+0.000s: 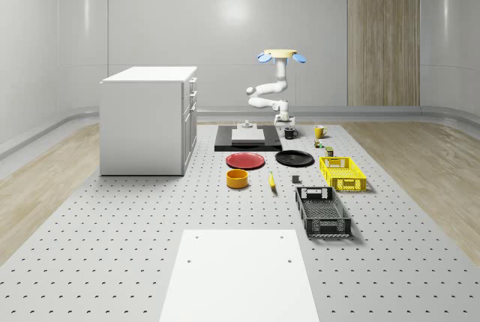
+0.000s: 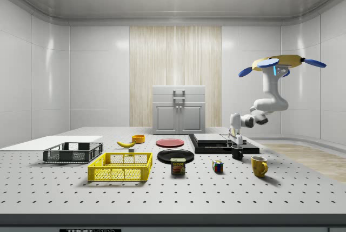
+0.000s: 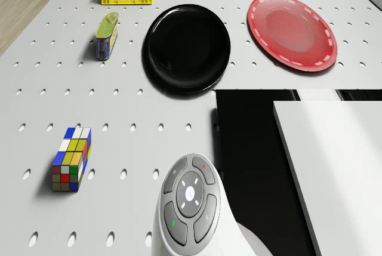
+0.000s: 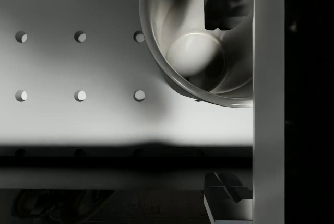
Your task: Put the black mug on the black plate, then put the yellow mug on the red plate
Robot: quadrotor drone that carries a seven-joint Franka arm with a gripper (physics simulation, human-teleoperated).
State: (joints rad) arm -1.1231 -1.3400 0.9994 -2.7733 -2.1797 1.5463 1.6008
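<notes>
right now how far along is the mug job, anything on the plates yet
Nothing is done: the round black plate and round red plate are both bare. In hand: the drone hovers beside the dark platform, with the gripper lowered at the black mug, not lifted. The yellow mug waits untouched.

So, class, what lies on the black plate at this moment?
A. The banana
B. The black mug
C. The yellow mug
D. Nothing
D: the black plate is bare in the drone view, while the black mug stands on the table beside the dark platform and the yellow mug sits apart, nearer the side view's right.
</notes>
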